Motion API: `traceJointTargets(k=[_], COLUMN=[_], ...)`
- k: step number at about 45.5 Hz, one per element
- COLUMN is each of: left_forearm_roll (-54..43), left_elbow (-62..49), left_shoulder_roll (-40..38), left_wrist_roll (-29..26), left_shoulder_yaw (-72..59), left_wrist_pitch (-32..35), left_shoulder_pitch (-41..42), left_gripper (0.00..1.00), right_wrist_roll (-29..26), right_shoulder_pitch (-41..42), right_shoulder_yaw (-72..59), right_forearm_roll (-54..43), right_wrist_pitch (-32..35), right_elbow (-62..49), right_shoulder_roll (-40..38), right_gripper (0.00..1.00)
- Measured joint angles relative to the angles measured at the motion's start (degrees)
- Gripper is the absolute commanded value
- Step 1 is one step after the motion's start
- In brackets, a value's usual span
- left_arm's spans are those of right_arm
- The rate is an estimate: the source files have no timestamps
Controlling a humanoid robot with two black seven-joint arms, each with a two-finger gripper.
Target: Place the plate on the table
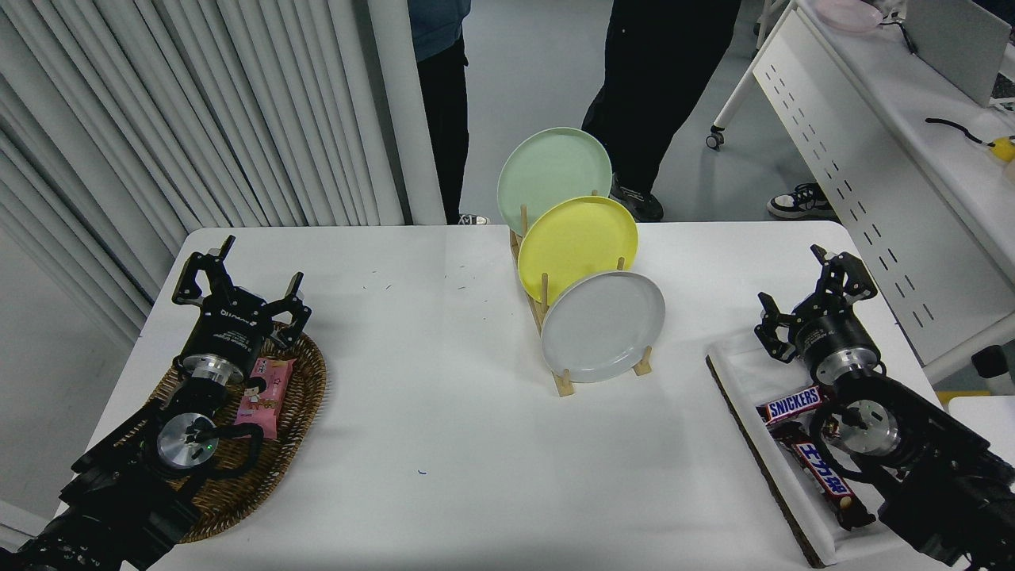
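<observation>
The light-grey plate [603, 325] stands on edge in the front slot of a wooden rack [564, 384] on the white table [444, 444]. Behind it in the same rack stand a yellow plate [577, 244] and a pale green plate [553, 176]. My right gripper [810, 295] is open and empty, to the right of the rack over the far end of a white tray, well apart from the grey plate. My left gripper [238, 277] is open and empty, parked at the lower left over a wicker basket.
The wicker basket [297, 412] holds a pink snack pack [267, 392]. The white tray [741, 373] at the right holds chocolate bars [793, 404]. Two people stand beyond the far edge. A white perforated-panel desk [864, 159] stands at the right.
</observation>
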Motion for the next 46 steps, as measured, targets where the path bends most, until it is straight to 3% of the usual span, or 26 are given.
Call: traceJointTargets(k=[20, 35, 46], left_forearm_roll=[0.0, 0.0, 0.0], left_elbow=[0.0, 0.0, 0.0], left_shoulder_roll=[0.0, 0.0, 0.0], left_wrist_roll=[0.0, 0.0, 0.0], left_shoulder_yaw=[0.0, 0.0, 0.0], left_wrist_pitch=[0.0, 0.0, 0.0], left_shoulder_pitch=[0.0, 0.0, 0.0], left_gripper=[1.00, 1.00, 1.00], right_wrist_roll=[-0.2, -0.2, -0.2], right_shoulder_pitch=[7.0, 13.7, 18.3], right_shoulder_yaw=[-6.0, -25.1, -36.5], right_forearm_roll=[2.5, 16.3, 20.1], right_wrist_pitch=[-0.1, -0.1, 0.4], right_elbow=[-2.5, 5.2, 8.7], right_shoulder_roll=[-3.6, -12.4, -17.1], right_gripper=[1.00, 1.00, 1.00])
